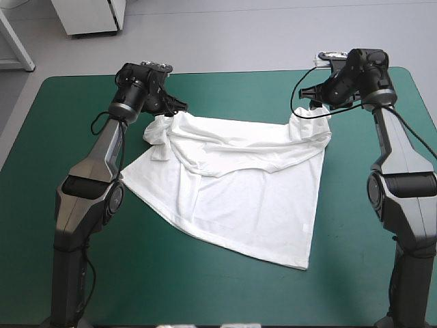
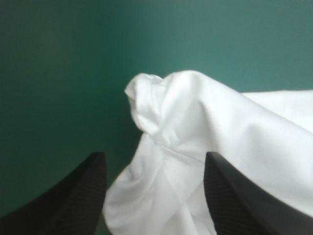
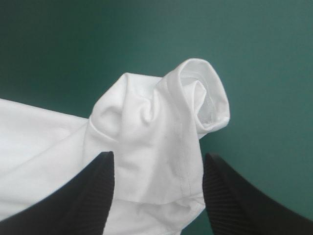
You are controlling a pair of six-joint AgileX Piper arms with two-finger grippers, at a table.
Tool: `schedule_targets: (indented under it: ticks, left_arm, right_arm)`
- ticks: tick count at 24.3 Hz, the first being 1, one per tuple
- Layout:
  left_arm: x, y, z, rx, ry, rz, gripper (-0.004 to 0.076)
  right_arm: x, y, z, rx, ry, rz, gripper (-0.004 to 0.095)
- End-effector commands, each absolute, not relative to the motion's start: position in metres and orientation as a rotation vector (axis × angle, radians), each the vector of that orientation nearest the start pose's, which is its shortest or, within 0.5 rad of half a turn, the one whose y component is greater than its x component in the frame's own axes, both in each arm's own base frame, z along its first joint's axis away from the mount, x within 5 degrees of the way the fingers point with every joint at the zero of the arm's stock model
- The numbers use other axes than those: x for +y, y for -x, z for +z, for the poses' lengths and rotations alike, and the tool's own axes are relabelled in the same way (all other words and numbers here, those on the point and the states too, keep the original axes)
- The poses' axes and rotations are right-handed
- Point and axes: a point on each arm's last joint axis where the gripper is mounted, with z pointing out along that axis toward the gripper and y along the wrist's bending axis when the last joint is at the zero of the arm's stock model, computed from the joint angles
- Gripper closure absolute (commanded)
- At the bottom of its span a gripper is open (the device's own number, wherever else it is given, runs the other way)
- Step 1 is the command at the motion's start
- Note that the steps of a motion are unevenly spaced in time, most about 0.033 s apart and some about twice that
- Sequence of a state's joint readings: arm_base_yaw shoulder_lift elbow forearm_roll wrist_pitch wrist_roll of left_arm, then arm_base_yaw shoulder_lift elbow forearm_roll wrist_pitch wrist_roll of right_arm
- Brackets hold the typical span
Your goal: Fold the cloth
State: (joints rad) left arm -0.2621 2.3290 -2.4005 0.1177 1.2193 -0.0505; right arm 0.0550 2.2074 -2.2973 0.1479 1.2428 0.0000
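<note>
Found T-shirt (image 1: 252, 198) lying on bench (image 1: 205, 294), central, mostly flat but skewed, far edge rumpled. Noted left jaws spread, left wad (image 2: 166, 112) between them, unpinched; right jaws likewise spread, either side of right wad (image 3: 190, 107). Judged early: spreading near done, no clean fold seen. Remaining: smoothing far corners, then every fold.

T-shirt (image 1: 239, 191) on table (image 1: 205, 290), centre; left gripper (image 1: 171, 111) at its far-left corner, right gripper (image 1: 314, 104) at far-right corner.

Your teal-green table (image 1: 205, 294) fills the frame; beyond, grey floor (image 1: 239, 34) and a white cabinet (image 1: 92, 17) at upper left.
</note>
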Motion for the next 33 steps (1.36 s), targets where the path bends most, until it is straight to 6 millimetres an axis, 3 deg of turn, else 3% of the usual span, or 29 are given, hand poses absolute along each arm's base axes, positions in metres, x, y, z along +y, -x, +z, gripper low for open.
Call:
schedule_targets:
  ticks: [1, 6, 11, 17, 21, 24, 28, 30, 33]
  left_arm:
    - [-0.114, -0.476, 0.344, 2.516, -0.243, 0.060, 0.0280]
    - [-0.111, -0.463, 0.356, 2.519, -0.246, 0.058, 0.0287]
    - [-0.104, -0.439, 0.339, 2.646, -0.273, 0.103, 0.0288]
    - [-0.081, -0.389, 0.333, 2.741, -0.325, 0.286, 0.0288]
    - [-0.068, -0.342, 0.333, 2.795, -0.380, 0.293, 0.0288]
    - [-0.064, -0.318, 0.334, 2.802, -0.414, 0.258, 0.0288]
    - [-0.044, -0.332, 0.319, 2.811, -0.278, 0.004, 0.0288]
    - [-0.027, -0.344, 0.302, 2.863, -0.223, 0.007, 0.0288]
    - [-0.026, -0.355, 0.285, 2.876, -0.243, 0.048, 0.0288]
  right_arm:
    - [0.033, -0.455, 0.384, 2.476, 0.051, 0.206, 0.0398]
    - [0.032, -0.436, 0.404, 2.450, 0.051, 0.206, 0.0416]
    - [0.034, -0.413, 0.407, 2.487, 0.051, 0.243, 0.0422]
    - [0.039, -0.383, 0.408, 2.530, 0.056, 0.327, 0.0422]
    - [0.047, -0.357, 0.398, 2.583, 0.116, 0.403, 0.0422]
    - [0.055, -0.337, 0.393, 2.615, 0.162, 0.411, 0.0422]
    - [0.060, -0.318, 0.399, 2.599, 0.208, 0.411, 0.0422]
    - [0.059, -0.313, 0.405, 2.579, 0.209, 0.405, 0.0422]
    - [0.059, -0.313, 0.405, 2.578, 0.208, 0.413, 0.0423]
